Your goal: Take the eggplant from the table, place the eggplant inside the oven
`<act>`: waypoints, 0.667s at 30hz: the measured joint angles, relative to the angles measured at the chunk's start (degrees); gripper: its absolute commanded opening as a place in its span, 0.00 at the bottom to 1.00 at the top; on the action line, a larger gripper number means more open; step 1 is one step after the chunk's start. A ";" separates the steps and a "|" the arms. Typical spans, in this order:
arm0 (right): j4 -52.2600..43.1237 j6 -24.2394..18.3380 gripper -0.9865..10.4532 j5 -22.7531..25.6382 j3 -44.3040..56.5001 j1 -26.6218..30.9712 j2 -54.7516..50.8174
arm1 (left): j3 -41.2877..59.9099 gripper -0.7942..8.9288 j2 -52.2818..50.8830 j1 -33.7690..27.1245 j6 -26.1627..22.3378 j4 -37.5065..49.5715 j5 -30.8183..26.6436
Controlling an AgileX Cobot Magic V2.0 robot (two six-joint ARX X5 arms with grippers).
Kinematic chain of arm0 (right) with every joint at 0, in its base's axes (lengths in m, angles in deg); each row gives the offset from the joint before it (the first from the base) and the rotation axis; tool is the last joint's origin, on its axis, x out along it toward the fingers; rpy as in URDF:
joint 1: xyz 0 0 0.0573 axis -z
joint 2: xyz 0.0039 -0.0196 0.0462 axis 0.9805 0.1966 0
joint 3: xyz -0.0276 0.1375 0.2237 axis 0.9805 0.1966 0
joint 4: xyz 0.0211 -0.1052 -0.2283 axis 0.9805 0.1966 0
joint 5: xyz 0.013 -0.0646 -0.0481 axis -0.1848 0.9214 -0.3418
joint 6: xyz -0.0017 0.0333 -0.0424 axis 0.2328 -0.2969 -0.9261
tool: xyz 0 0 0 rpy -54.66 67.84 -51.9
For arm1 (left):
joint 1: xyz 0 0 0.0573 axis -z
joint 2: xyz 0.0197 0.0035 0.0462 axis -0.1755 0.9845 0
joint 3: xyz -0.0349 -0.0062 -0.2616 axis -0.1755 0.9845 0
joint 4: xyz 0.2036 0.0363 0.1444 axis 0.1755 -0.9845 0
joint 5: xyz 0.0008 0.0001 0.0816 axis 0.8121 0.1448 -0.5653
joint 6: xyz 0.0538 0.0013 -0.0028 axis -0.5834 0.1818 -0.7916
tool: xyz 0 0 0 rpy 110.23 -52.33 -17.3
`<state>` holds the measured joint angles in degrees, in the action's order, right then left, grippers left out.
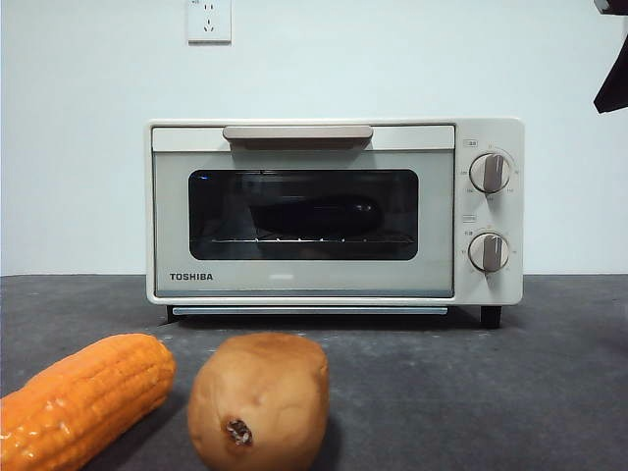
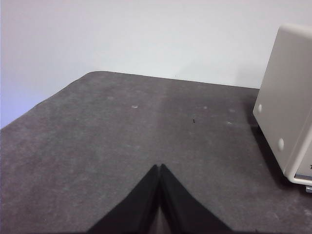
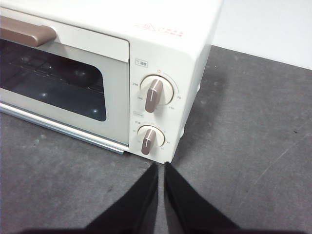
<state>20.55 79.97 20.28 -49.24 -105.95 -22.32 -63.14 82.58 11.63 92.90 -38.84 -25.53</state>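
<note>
- While the door of the cream-beige boxy toaster oven (image 1: 334, 211) is closed, the long dark purple eggplant (image 1: 312, 216) lies inside on the wire rack, seen only dimly through the dark glass.
- On the dark grey speckled table (image 1: 471, 392), one orange corn cob (image 1: 83, 397) and one brown potato (image 1: 260, 397) lie in front of the oven, both cut off by the picture edge.
- Two round knobs (image 3: 155, 93) are on the oven.
- Left gripper (image 2: 160, 168) has its jaws pressed together, empty, above bare table beside the oven.
- Right gripper (image 3: 161, 166) is nearly closed, empty, near the knobs.
</note>
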 measured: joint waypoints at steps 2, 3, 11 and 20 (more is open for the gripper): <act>0.00 0.00 0.09 0.00 0.00 0.00 0.00 | 0.00 0.09 0.00 0.00 0.00 0.28 0.00; -0.02 0.00 0.09 0.00 0.00 0.00 0.00 | 0.00 0.09 0.00 0.00 0.00 0.31 0.00; -0.02 0.00 0.09 0.00 0.00 0.00 0.00 | 0.00 0.09 0.00 0.00 0.00 0.33 0.00; 0.59 -0.02 0.09 0.28 0.00 0.20 -3.21 | 0.00 0.09 0.00 0.00 0.00 0.35 0.00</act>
<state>21.14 79.95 20.57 -49.24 -105.75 -25.54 -63.14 82.58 11.63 92.90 -38.49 -25.53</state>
